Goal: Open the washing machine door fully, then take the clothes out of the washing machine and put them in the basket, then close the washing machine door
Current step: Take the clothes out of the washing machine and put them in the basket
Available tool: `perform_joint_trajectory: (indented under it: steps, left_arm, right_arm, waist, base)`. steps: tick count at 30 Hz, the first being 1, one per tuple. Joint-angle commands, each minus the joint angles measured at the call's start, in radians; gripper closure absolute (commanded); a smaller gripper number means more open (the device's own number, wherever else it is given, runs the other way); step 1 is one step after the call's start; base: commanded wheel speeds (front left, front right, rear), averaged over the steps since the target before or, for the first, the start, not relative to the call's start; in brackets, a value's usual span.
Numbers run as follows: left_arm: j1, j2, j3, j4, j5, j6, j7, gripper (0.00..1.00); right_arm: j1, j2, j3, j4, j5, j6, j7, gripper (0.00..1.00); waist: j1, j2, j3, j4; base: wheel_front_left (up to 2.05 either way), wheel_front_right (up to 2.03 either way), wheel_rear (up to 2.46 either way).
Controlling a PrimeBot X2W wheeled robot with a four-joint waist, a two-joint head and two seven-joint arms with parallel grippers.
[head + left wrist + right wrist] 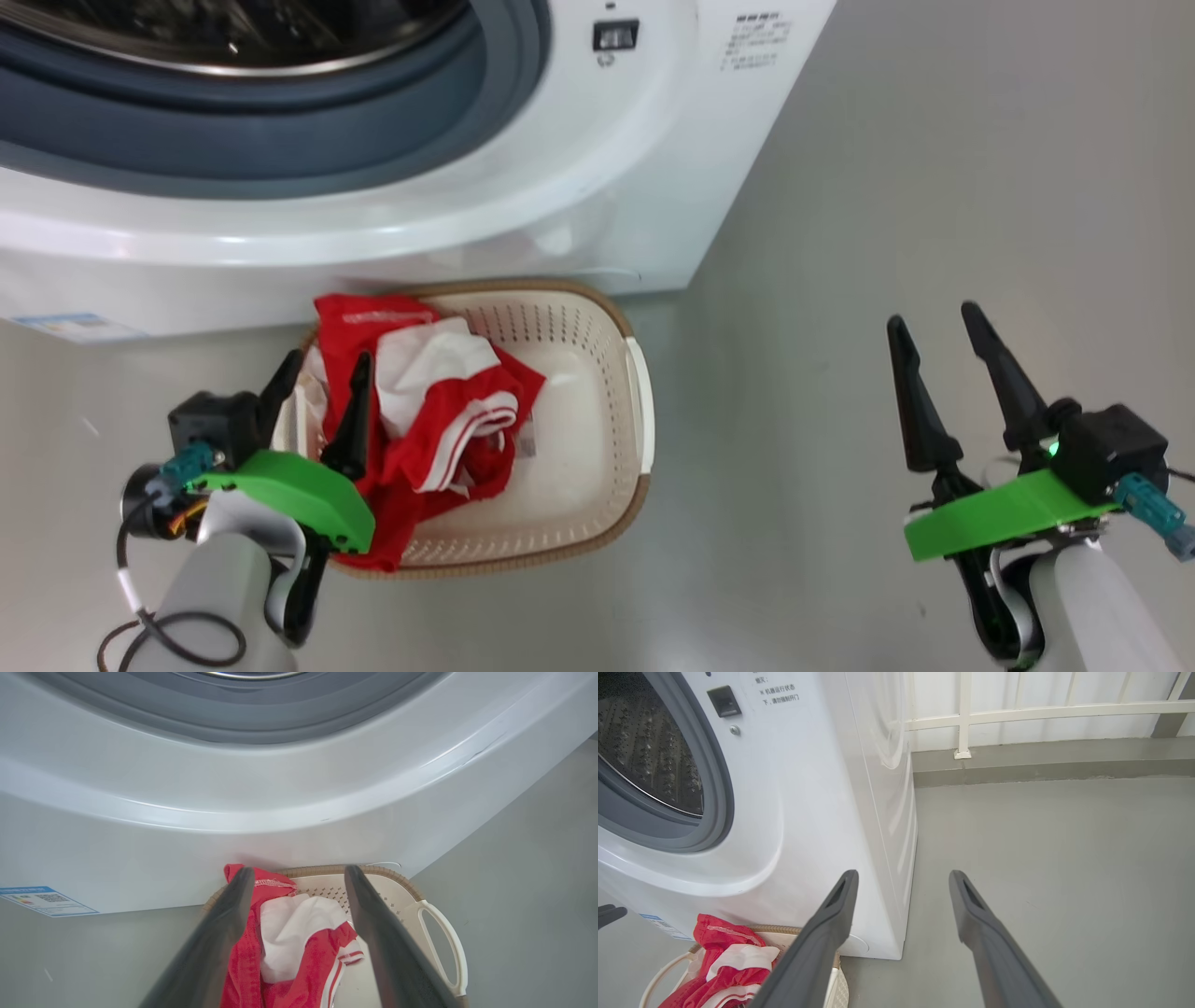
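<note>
One basket [611, 448] holds clothes [448, 415]; left tool [325, 366], right tool [934, 317] both spread

The head view looks steeply down on the basket [560, 327], on the floor [840, 392] before the washing machine [607, 168]; the left wrist view sits low and close over that basket, facing the machine's front; the right wrist view stands farther right, facing its corner; all three share basket and front.

Grey floor [887, 187] bears washing machine [560, 187], basket [583, 439] seemingly touching.
</note>
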Motion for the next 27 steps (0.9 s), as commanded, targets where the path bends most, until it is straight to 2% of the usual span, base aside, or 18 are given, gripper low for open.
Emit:
perform_joint_trajectory:
  steps: [1, 27]
  left_arm:
    - [0.032, 0.024, 0.039, -0.037, 0.019, -0.006, -0.005, 0.00]
    - [0.403, 0.006, 0.205, -0.500, 0.143, -0.006, -0.005, 0.00]
  right_arm:
    - [0.026, -0.001, 0.016, -0.017, -0.019, 0.005, -0.006, 0.00]
    - [0.204, -0.035, -0.013, -0.009, 0.001, 0.005, -0.006, 0.00]
  waist:
    - [0.0000, 0.0000, -0.074, 0.027]
    - [0.0000, 0.0000, -0.328, 0.027]
  base:
    - [0.00, 0.00, 0.00]
    - [0.00, 0.00, 0.00]
